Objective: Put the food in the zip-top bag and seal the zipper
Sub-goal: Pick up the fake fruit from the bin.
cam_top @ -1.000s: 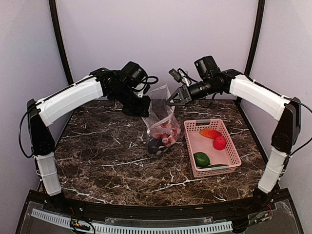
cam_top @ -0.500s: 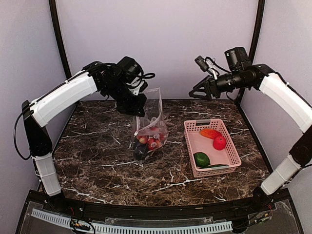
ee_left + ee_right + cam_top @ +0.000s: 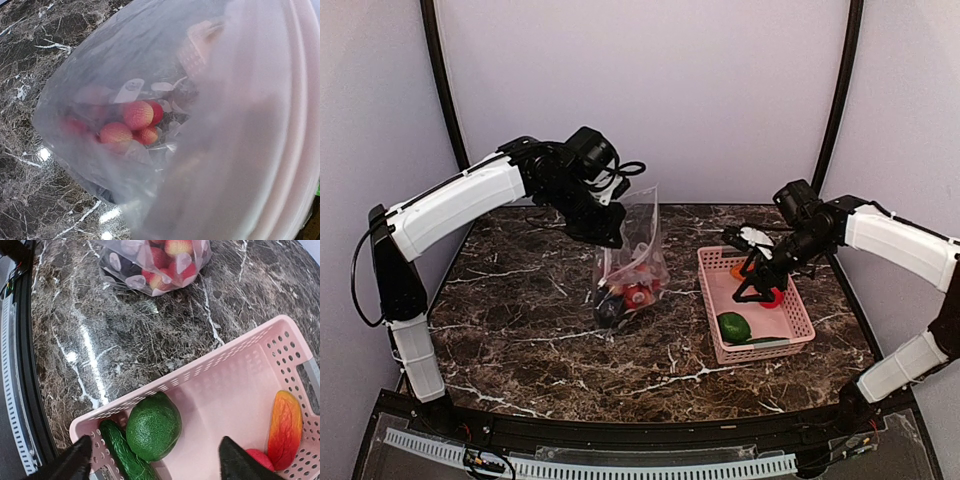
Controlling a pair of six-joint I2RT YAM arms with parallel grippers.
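The zip-top bag (image 3: 638, 250) hangs upright over the table's middle. Its upper edge is pinched in my left gripper (image 3: 612, 230), which is shut on it. Red food (image 3: 632, 294) and a dark piece lie at its bottom. In the left wrist view the bag (image 3: 150, 75) fills the frame, with red berries (image 3: 137, 114) inside and the pale pink zipper (image 3: 304, 115) at the right; my own fingers are hidden there. My right gripper (image 3: 756, 282) (image 3: 160, 462) is open just above the pink basket. Below it lie a green lime (image 3: 153, 426), a cucumber (image 3: 122, 454), an orange-red oval (image 3: 285, 430) and a red piece (image 3: 261, 459).
The pink basket (image 3: 720, 335) (image 3: 200, 372) stands on the marble table to the right of the bag. The table's dark front rail (image 3: 25, 365) runs along the left of the right wrist view. Walls enclose the table at the back and sides.
My right gripper let go of the bag's mouth, opened wide, and swung right and down over the basket. My left gripper kept hold of the bag, which shifted slightly left.
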